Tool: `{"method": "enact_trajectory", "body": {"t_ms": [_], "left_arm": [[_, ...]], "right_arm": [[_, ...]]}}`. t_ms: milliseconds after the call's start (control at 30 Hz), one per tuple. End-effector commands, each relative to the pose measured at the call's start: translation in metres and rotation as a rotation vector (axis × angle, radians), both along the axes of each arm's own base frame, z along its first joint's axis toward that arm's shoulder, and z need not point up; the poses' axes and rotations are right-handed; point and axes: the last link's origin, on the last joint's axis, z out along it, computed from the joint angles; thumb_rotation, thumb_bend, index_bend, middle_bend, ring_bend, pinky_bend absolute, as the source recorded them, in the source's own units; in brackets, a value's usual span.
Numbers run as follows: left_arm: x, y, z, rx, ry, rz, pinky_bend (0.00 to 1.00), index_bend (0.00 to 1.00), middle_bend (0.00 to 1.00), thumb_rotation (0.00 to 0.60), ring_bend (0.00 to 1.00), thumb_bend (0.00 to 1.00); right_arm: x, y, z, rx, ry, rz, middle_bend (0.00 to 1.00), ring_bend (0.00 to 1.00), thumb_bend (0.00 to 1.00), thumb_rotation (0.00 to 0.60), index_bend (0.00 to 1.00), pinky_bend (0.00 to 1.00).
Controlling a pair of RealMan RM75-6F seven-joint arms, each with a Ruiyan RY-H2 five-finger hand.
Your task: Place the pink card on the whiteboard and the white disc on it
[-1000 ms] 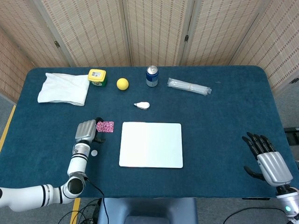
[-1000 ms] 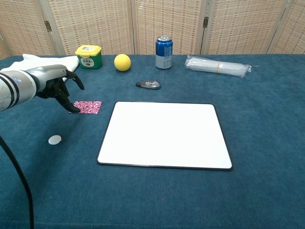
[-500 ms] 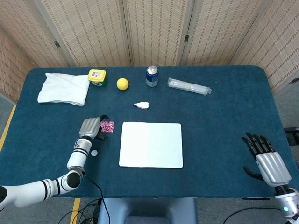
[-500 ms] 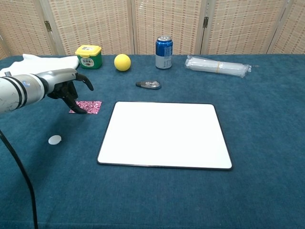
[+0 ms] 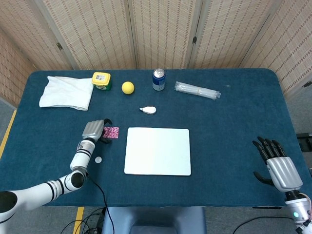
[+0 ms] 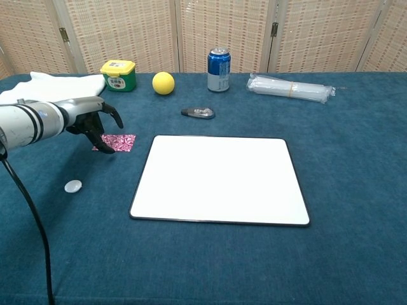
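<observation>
left hand at the pink card

a dark blue cloth covers the table, with woven folding screens closing off the far side of the room. along the back edge sit a white towel, a yellow-lidded tub, a yellow ball, a can and a clear plastic packet; a small grey-and-white gadget lies at 12 o'clock from the whiteboard, nothing between card and board. the pink card lies flat just off the board's 10 o'clock corner. the left hand hangs over the card's left edge, fingers curled down onto it, holding nothing. the disc rests at 7 o'clock from the card, well apart. the right hand is spread open at the table's 4 o'clock edge. since a second ago the left hand has crept further over the card; card and disc have not moved.
</observation>
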Motion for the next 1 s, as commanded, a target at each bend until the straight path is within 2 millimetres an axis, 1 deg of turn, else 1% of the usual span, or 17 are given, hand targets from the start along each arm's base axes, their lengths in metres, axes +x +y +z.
{"method": "enact_trajectory", "body": {"t_ms": [33,667,833,1000], "left_arm": [[-0.002,0.000,-0.001,-0.005,0.000,0.002,1.00,0.32,1.00,0.600,1.00,0.25],[-0.010,0.007,-0.005,-0.015,-0.002,0.019,1.00,0.34,1.00,0.600,1.00,0.25],[-0.013,0.009,-0.005,-0.015,-0.008,0.029,1.00,0.35,1.00,0.600,1.00,0.28],[-0.014,0.011,-0.005,-0.018,-0.010,0.035,1.00,0.37,1.00,0.600,1.00,0.28]], "right_arm": [[0.000,0.000,0.000,-0.003,-0.001,-0.001,0.00,0.00,0.16,0.600,0.00,0.00],[-0.001,-0.002,0.000,-0.006,0.006,-0.005,0.00,0.00,0.16,0.600,0.00,0.00],[-0.001,-0.002,0.000,-0.006,0.008,-0.006,0.00,0.00,0.16,0.600,0.00,0.00],[-0.001,-0.003,0.000,-0.008,0.009,-0.007,0.00,0.00,0.16,0.600,0.00,0.00]]}}
